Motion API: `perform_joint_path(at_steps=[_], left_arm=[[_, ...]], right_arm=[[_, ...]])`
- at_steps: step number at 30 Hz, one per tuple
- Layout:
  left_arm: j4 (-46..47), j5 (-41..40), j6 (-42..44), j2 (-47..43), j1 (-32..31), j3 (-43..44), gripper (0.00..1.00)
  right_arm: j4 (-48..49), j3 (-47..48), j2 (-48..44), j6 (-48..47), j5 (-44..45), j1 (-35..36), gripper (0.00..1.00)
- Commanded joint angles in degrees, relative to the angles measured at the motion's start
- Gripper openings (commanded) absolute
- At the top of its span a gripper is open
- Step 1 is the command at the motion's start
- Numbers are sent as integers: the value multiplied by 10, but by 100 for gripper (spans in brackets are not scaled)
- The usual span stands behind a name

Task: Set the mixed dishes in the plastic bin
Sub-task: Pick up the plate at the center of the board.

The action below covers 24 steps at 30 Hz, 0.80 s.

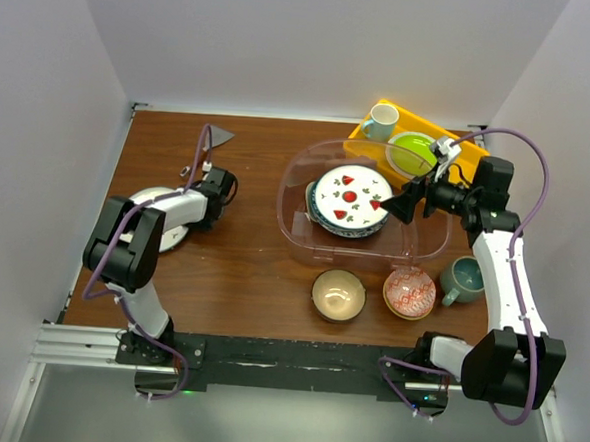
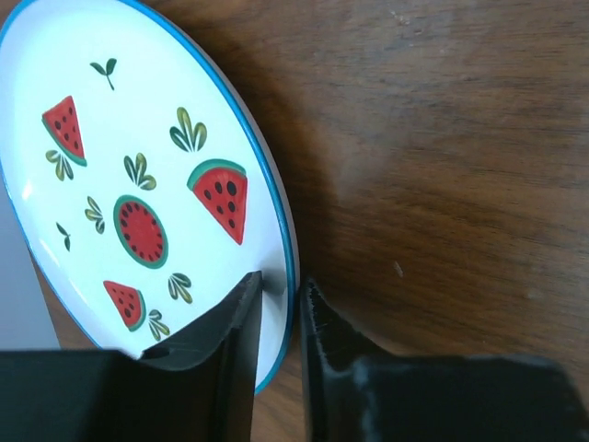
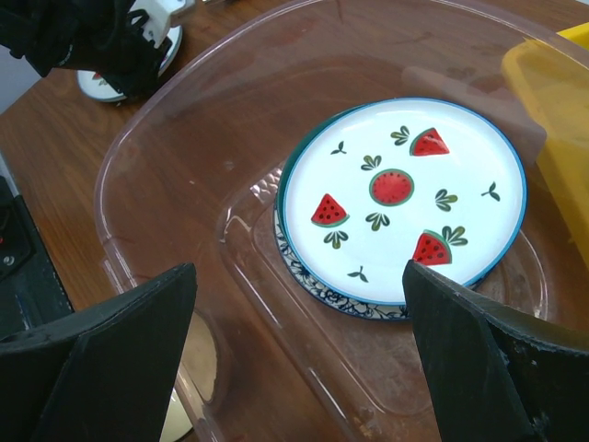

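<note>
Left gripper (image 2: 281, 285) pinches watermelon plate (image 2: 138, 175) rim (grip hidden from above).

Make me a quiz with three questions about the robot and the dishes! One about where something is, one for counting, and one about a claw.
1. The right claw is: A wide open above the bin; B squeezed fully shut; C holding a spoon.
2. The grey-teal mug is: A in the bin; B on the table beside the red-patterned bowl; C in the right claw.
3. How many bowls stand on the table? A one; B two; C five.
Answers:
1 A, its fingers stand far apart with nothing between them.
2 B, it stands on the wood outside the bin.
3 B, the tan bowl and the red-patterned bowl.
</note>
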Motion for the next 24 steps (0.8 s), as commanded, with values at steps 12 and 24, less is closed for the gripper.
perform_joint_path(at_steps=[12,24], left_arm=[[-17,10,6,-99,-14,-9,0],[3,124,53,-304,-35,-42,0]], right_arm=[[3,11,-24,-8,-24,-10,98],[16,1,-17,-4,-29,-13,98]])
